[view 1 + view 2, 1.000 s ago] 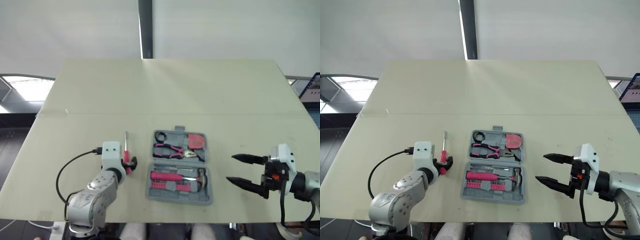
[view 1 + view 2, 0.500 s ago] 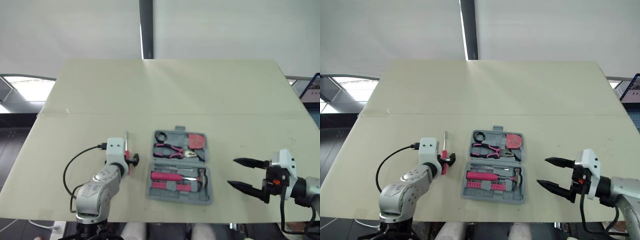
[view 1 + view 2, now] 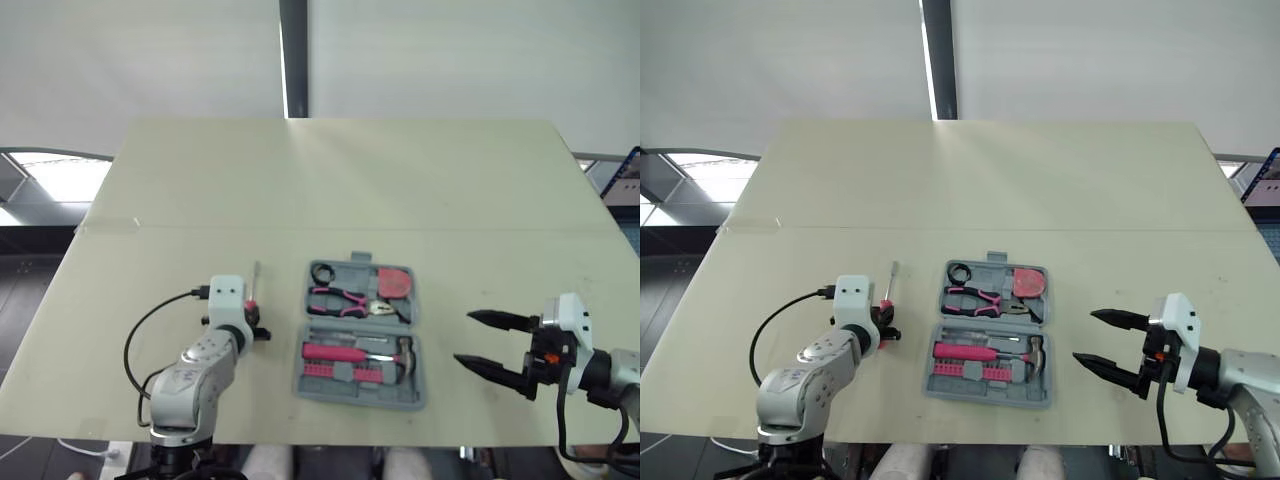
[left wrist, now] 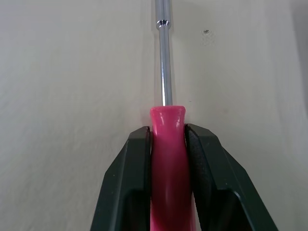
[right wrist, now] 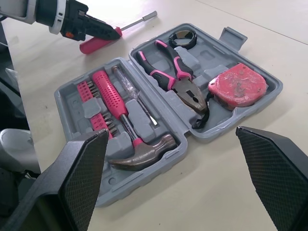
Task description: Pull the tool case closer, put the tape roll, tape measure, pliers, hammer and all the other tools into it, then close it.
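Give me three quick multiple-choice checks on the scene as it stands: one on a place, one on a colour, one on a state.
1. Where is the pink-handled metal screwdriver?
A) inside the case
B) on the cream table, on the robot's left of the open plastic tool case
C) on the robot's right of the case

2. What colour is the tool case's shell?
A) blue
B) yellow
C) grey

3. How is the left pincer?
A) shut on the screwdriver's handle
B) open above the table
C) shut on a hammer

Answers:
1 B: it lies on bare table left of the case.
2 C: both halves are grey.
3 A: in the left wrist view, both black fingers press against the pink handle.
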